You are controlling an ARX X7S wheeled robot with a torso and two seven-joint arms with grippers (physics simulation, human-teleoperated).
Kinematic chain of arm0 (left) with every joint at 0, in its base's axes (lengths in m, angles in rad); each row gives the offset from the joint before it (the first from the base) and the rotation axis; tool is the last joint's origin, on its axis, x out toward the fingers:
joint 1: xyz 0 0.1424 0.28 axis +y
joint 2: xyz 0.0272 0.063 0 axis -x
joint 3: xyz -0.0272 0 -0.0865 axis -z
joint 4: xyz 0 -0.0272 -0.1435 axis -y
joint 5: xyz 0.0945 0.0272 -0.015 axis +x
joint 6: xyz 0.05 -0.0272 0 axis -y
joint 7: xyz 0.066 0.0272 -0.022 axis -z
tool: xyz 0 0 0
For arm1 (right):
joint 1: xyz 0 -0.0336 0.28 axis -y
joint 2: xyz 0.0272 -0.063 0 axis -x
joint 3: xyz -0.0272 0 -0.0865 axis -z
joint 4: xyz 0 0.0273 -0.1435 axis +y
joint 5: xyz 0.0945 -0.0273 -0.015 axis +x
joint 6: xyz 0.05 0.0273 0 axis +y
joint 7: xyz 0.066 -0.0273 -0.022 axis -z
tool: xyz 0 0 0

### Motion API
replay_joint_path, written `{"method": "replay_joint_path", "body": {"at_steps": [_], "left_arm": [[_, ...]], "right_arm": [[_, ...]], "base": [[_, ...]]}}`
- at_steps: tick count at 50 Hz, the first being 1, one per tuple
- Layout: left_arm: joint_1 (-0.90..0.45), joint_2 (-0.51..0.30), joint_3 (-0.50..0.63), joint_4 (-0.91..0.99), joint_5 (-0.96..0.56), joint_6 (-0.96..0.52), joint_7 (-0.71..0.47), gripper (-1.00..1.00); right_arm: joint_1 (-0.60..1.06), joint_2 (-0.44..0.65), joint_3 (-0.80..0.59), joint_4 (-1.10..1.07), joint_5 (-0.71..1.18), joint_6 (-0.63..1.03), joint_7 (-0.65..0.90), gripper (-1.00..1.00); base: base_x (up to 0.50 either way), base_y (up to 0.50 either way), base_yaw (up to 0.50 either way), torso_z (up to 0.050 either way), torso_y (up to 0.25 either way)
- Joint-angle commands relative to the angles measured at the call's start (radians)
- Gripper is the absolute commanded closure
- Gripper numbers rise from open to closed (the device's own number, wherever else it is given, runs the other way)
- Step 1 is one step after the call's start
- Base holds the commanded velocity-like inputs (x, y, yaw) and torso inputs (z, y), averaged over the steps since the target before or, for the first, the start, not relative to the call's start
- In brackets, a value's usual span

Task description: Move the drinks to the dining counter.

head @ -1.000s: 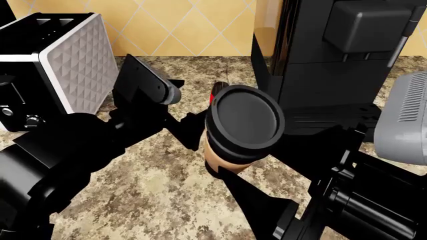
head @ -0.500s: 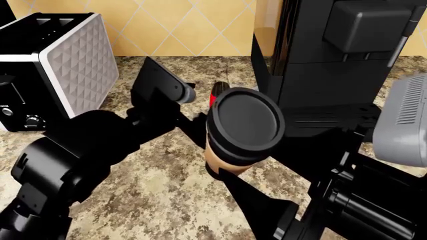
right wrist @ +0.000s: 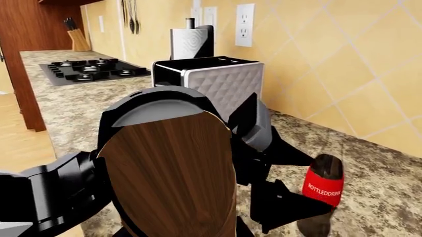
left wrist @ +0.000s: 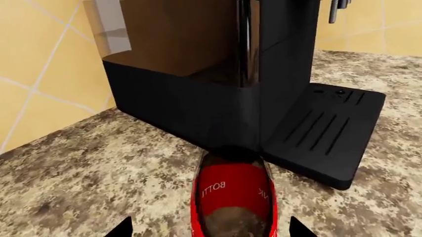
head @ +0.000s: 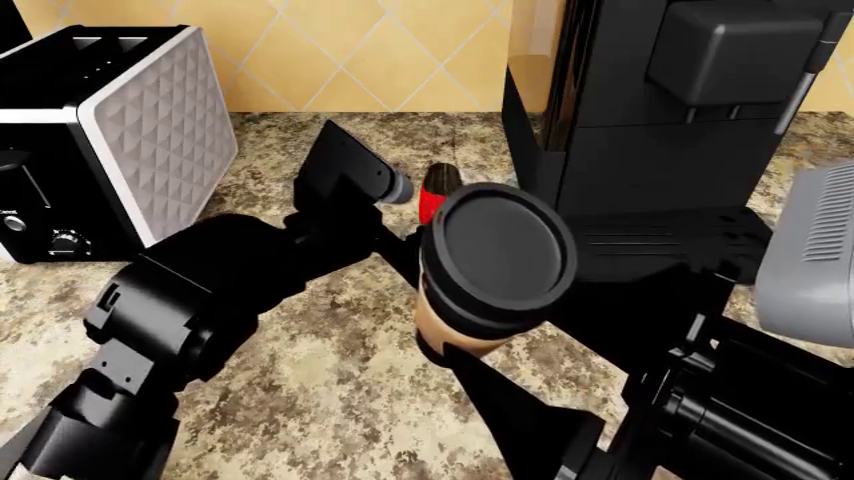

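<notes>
Bottle [head: 437, 196] between toaster [head: 114, 130], coffee machine [head: 667, 130]

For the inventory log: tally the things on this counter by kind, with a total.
Drinks: 2, cola bottle and cork-sleeved cup
Countertop appliances: 3, toaster, coffee machine, stove
Knife blocks: 1
Paper towel rolls: 1
Total: 7

A black toaster [head: 100, 130] with a quilted silver side stood on the brown-speckled granite countertop [head: 334, 380], against a yellow diagonal-tiled wall [head: 360, 50]. A black coffee machine [head: 667, 120] stood near it. Farther along were a black stove [right wrist: 92, 69], a paper towel roll [right wrist: 188, 42] and a knife block [right wrist: 77, 35].
</notes>
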Motion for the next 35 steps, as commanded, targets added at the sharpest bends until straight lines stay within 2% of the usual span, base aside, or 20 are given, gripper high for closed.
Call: {"method": "replay_joint_path", "body": {"at_steps": [1,12,13,25,30,34,35], "left_arm": [[-0.025,0.042,0.041,-0.114,0.031,0.052,0.052,-1.0],[-0.009,0.035,0.057,-0.118,0.034,0.076,0.078,-1.0],[-0.006,0.031,0.054,-0.112,0.033,0.078,0.076,1.0],[0.021,-0.002,0.007,-0.038,0.002,0.058,0.019,1.0],[0.053,-0.032,-0.043,0.093,-0.038,0.021,-0.057,1.0],[0.074,-0.052,-0.116,0.248,-0.085,-0.023,-0.168,1.0],[0.079,-0.051,-0.15,0.301,-0.083,-0.027,-0.236,1.0]], "right_arm": [[0.001,0.016,0.021,-0.01,0.004,-0.01,0.0,1.0],[-0.011,0.015,0.028,-0.013,-0.002,-0.01,-0.006,1.0],[-0.016,0.016,0.032,-0.016,-0.001,-0.011,-0.006,1.0],[-0.031,0.011,0.042,-0.02,-0.011,-0.009,-0.018,1.0],[-0.021,0.013,0.035,-0.023,-0.005,-0.015,-0.011,1.0],[-0.017,0.014,0.036,-0.028,-0.001,-0.021,-0.006,1.0],[-0.016,0.015,0.038,-0.031,0.004,-0.026,-0.003,1.0]], "base": [[0.0,0.0,0.0,0.0,0.0],[0.0,0.0,0.0,0.0,0.0],[0.0,0.0,0.0,0.0,0.0],[0.0,0.0,0.0,0.0,0.001],[0.0,0.0,0.0,0.0,0.002],[0.0,0.0,0.0,0.004,0.0],[0.0,0.0,0.0,0.0,0.011]]}}
